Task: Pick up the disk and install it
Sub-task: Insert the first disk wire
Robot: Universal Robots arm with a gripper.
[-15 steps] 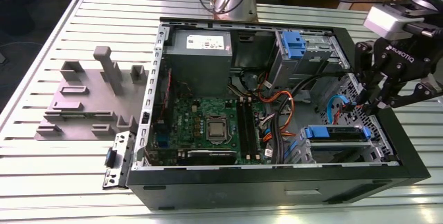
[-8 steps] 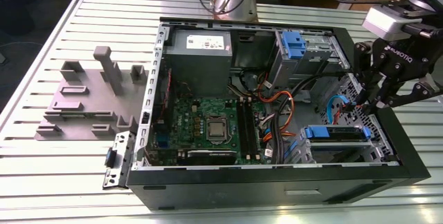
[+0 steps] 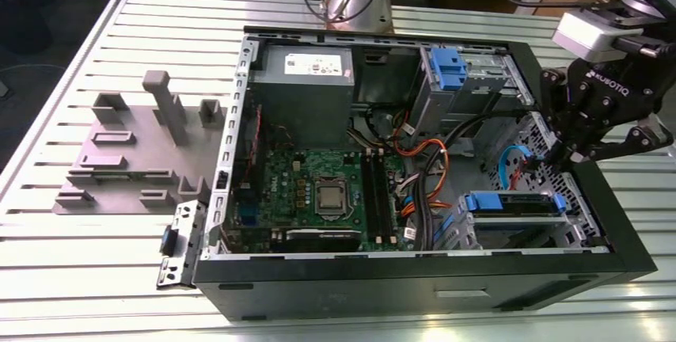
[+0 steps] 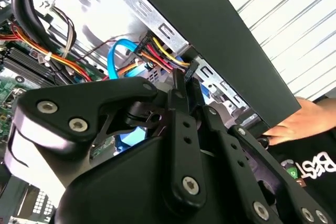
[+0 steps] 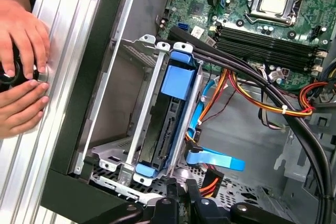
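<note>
I see the disk (image 5: 169, 124) seated on edge in the metal drive cage (image 5: 137, 129) at a corner of the open computer case (image 3: 423, 283), blue rails showing. My gripper (image 3: 579, 156) hangs just above the case's side wall on the exterior view's right, holding nothing; its fingers are shut. Cables (image 5: 247, 85) crowd the room beside the cage. A person's hands (image 5: 21, 72) rest on the slatted table (image 3: 95, 255) just outside the wall.

Disk (image 5: 169, 129): dark flat drive with blue plastic rails and blue front tab, seated on edge in the metal drive cage, connector edge exposed. Lies just beyond the fingers (image 5: 181, 203); also seen in the exterior view (image 3: 514, 203), below them.
</note>
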